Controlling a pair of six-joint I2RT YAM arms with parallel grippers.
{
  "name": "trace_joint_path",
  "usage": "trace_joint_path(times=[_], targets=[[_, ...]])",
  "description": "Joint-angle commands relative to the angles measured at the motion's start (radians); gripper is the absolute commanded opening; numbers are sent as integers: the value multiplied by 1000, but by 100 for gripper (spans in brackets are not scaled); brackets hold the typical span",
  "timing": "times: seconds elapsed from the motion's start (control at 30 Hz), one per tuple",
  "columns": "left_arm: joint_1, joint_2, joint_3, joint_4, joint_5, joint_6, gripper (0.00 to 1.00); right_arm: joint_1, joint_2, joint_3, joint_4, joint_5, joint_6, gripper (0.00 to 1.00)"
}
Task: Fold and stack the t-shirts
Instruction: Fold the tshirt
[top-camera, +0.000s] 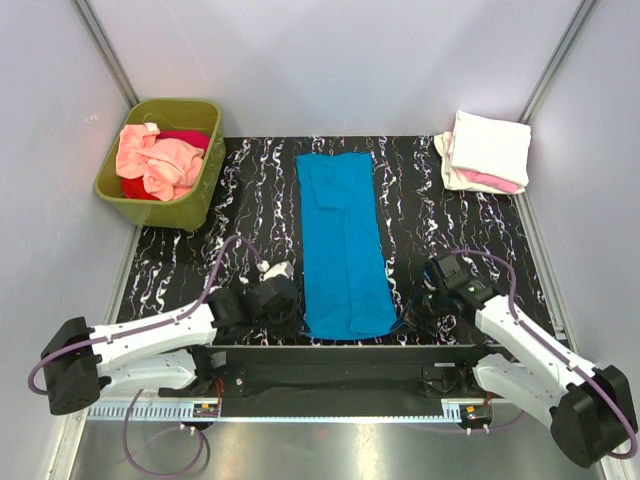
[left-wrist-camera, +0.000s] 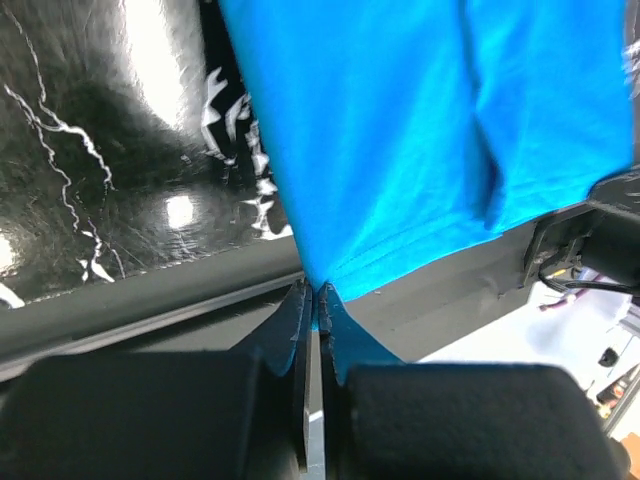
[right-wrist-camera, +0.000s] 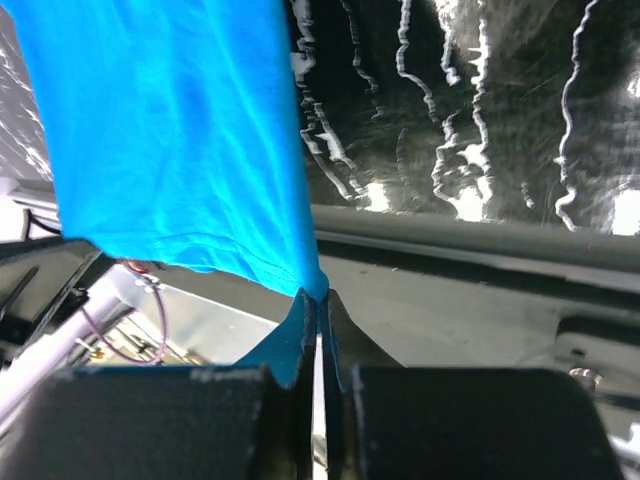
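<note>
Walled in by plain pale panels (top-camera: 330, 60) with metal posts (top-camera: 105, 50) at far corners. Floored with glossy black, white-veined tabletop (top-camera: 250, 200).

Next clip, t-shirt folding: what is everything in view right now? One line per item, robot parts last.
blue t-shirt: one, bright blue, folded into a long strip down the table's middle
tub: one, olive green, far left corner
crumpled shirts: at least two, salmon-peach and red, inside the tub
folded stack: count unclear, cream-white over pink, far right corner
table: one, black with white veining
left gripper: one, black, shut on the blue t-shirt's near left corner
right gripper: one, black, shut on its near right corner
</note>
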Motion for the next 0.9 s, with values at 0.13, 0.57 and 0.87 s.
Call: trace_joint_path(times=[0.13, 0.57, 0.87], targets=[[120, 78, 298, -186, -81, 182, 4, 6, 144, 290, -43, 114, -32, 0], [485, 433, 751, -235, 70, 558, 5, -120, 694, 878, -33, 224, -273, 0], [611, 696, 973, -224, 200, 645, 4, -164, 947, 1121, -59, 213, -328, 0]])
